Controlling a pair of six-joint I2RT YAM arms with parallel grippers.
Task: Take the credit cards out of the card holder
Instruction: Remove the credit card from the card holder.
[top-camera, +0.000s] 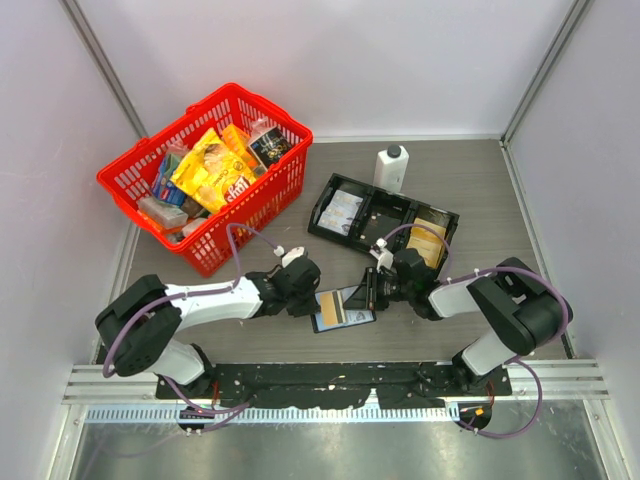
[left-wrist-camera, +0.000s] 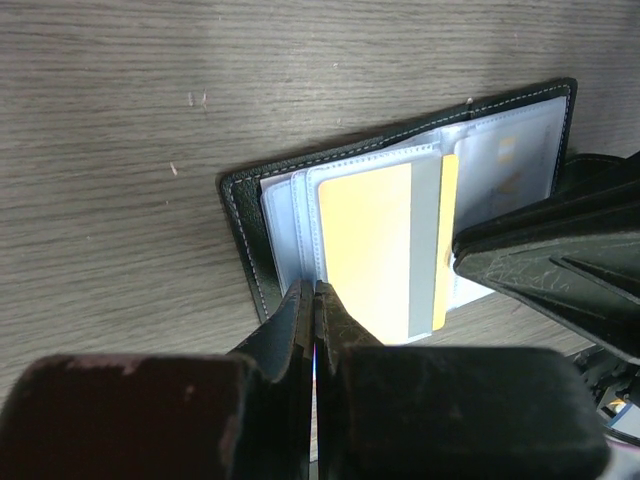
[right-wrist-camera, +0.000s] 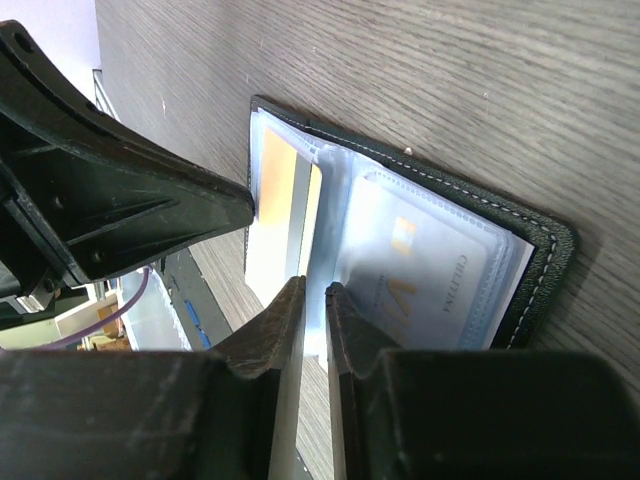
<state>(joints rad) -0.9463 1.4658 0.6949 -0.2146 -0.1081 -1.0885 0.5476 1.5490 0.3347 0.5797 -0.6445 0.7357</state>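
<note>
Black leather-like bifold card holder (top-camera: 343, 309) lies open near front edge of grey wood-grain surface (top-camera: 480, 200), golden-yellow card (left-wrist-camera: 365, 245) sleeved inside. Left gripper (left-wrist-camera: 314, 296) clenched at holder's edge. Right gripper (right-wrist-camera: 313, 293) slightly parted over sleeves.

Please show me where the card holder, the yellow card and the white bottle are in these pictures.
card holder (left-wrist-camera: 243, 235): left wrist view, on its black stitched border.
yellow card (left-wrist-camera: 365, 250): left wrist view, on the middle of its face.
white bottle (top-camera: 390, 172): top external view, on its body below the cap.
</note>
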